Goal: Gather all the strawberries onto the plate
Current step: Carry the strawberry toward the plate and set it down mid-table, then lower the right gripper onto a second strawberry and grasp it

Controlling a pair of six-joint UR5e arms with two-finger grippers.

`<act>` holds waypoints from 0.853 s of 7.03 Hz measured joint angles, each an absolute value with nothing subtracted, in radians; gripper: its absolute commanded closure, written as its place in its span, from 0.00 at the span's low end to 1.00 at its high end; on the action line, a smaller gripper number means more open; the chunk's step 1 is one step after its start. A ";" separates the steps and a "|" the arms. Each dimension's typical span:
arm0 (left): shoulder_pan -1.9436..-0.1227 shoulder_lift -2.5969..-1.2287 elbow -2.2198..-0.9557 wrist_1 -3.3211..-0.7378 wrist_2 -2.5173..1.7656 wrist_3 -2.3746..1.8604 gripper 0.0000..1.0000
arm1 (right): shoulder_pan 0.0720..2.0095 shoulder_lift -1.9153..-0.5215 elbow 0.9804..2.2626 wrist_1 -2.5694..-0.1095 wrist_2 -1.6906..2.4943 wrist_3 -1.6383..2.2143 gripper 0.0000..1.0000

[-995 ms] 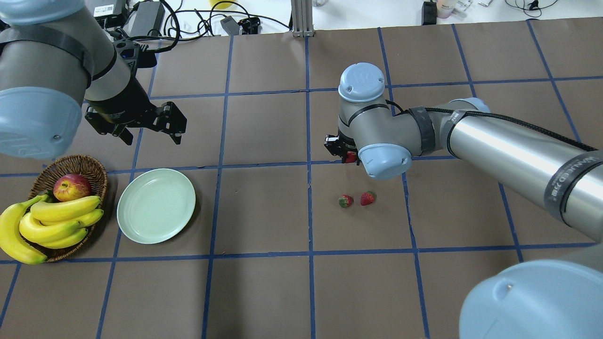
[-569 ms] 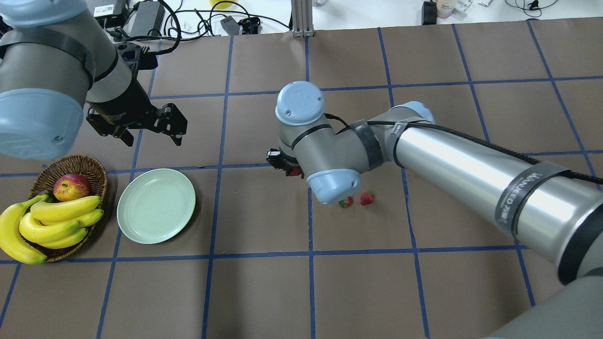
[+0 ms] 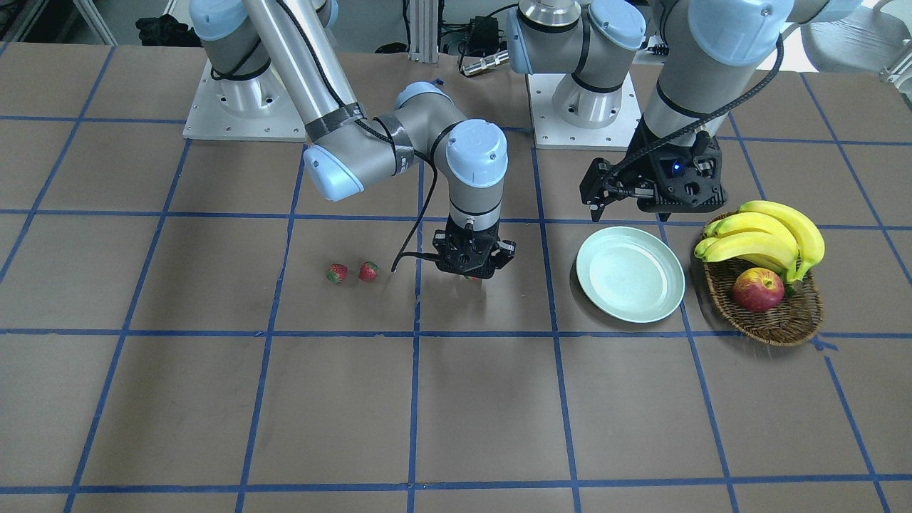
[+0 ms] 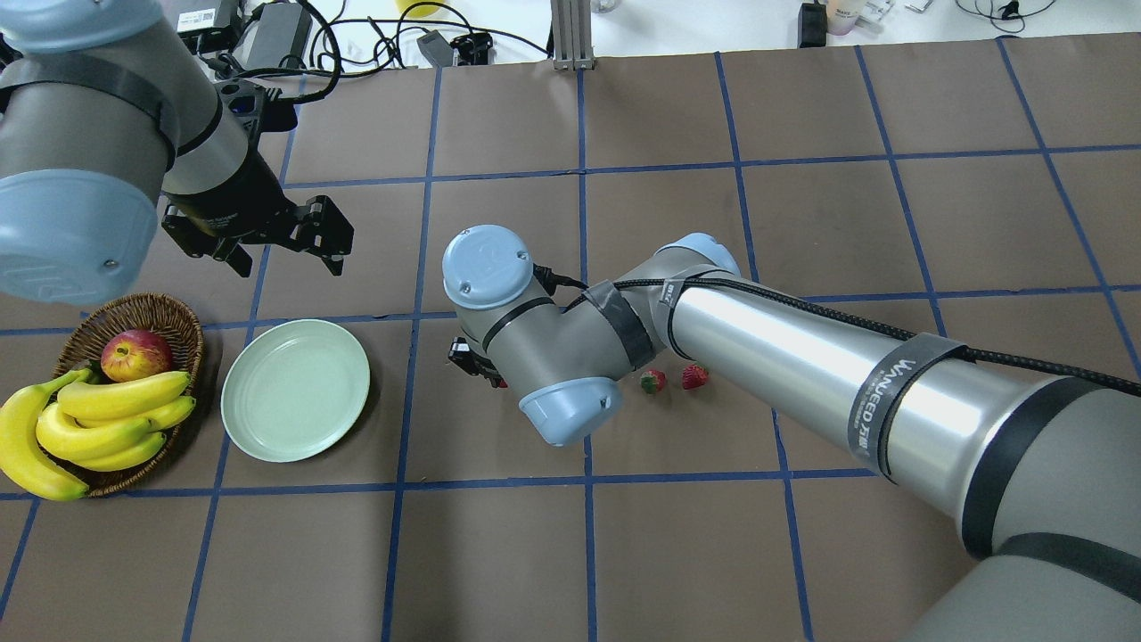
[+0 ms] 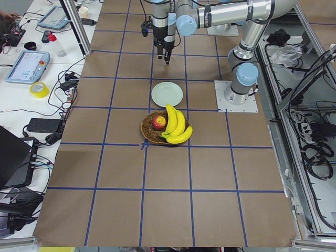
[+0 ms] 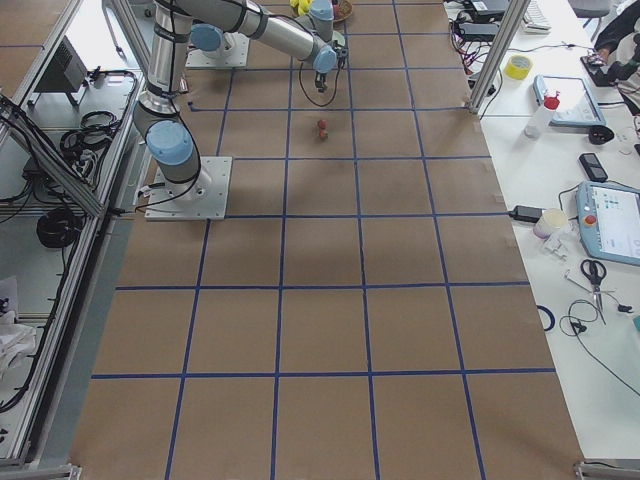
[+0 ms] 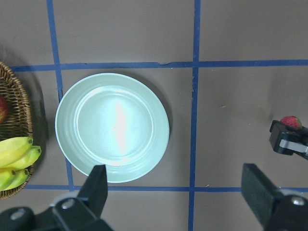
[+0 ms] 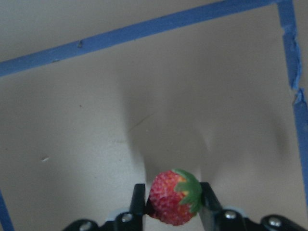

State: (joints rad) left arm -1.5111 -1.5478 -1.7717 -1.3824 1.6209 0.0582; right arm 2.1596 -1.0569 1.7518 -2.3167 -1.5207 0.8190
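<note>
My right gripper (image 4: 477, 364) is shut on one strawberry (image 8: 174, 196) and holds it just above the table, about a tile to the right of the plate in the overhead view. It also shows in the front view (image 3: 472, 274). The pale green plate (image 4: 295, 390) is empty, as the left wrist view (image 7: 112, 126) confirms. Two more strawberries (image 4: 653, 382) (image 4: 695, 376) lie side by side on the table, partly under the right arm. My left gripper (image 4: 340, 237) is open and empty, hovering above the far side of the plate.
A wicker basket (image 4: 134, 318) with bananas (image 4: 98, 423) and a red-yellow apple (image 4: 135, 353) stands just left of the plate. Cables and power bricks (image 4: 285, 31) lie along the table's far edge. The right arm's forearm (image 4: 802, 374) spans the table's middle.
My right arm has swung left across the table, carrying the strawberry from near the other two towards the plate. The left arm and the two loose strawberries have not moved.
</note>
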 measured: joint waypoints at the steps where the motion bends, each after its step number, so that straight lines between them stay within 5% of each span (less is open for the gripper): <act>1: -1.511 -1.548 -1.772 -1.382 1.621 0.058 0.00 | 2.160 -1.060 1.753 -2.310 -1.521 0.820 0.00; 6: -1.511 -1.548 -1.772 -1.382 1.621 0.059 0.00 | 1.945 -1.227 1.761 -2.104 -1.593 0.567 0.00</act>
State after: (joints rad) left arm -1.5109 -1.5478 -1.7722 -1.3821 1.6214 0.0589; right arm 1.9447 -1.2268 1.7615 -2.1036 -1.5928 0.5671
